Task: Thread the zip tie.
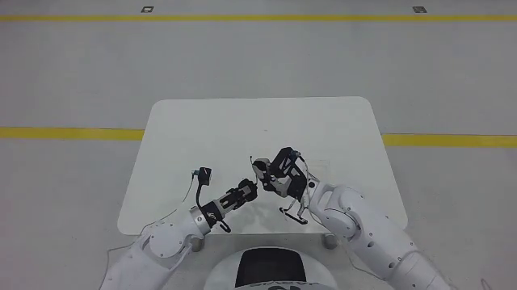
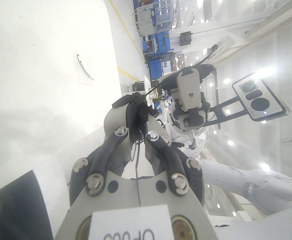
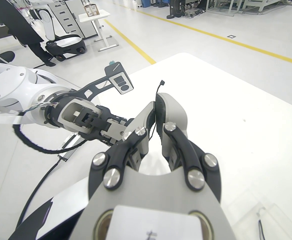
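A thin black zip tie (image 3: pixel 162 82) sticks out past my right gripper (image 3: pixel 156 99), which is shut on it; the tie's square head stands just beyond the pads. The strand runs back between the fingers. My left gripper (image 2: pixel 136 99) is shut too, and a thin black strand (image 2: pixel 137 171) of the zip tie runs down from between its pads. From above, both grippers meet over the table's front middle, the left gripper (image 1: pixel 249 190) just below the right gripper (image 1: pixel 263 174), nearly touching. The left fingertips are hidden behind the right finger in the right wrist view.
The white table (image 1: pixel 242 124) is bare behind the grippers. A clear flat sleeve holding a spare black tie (image 2: pixel 84 69) lies on it close to the right arm, with the spare tie (image 3: pixel 261 224) about midway between the table's front and back.
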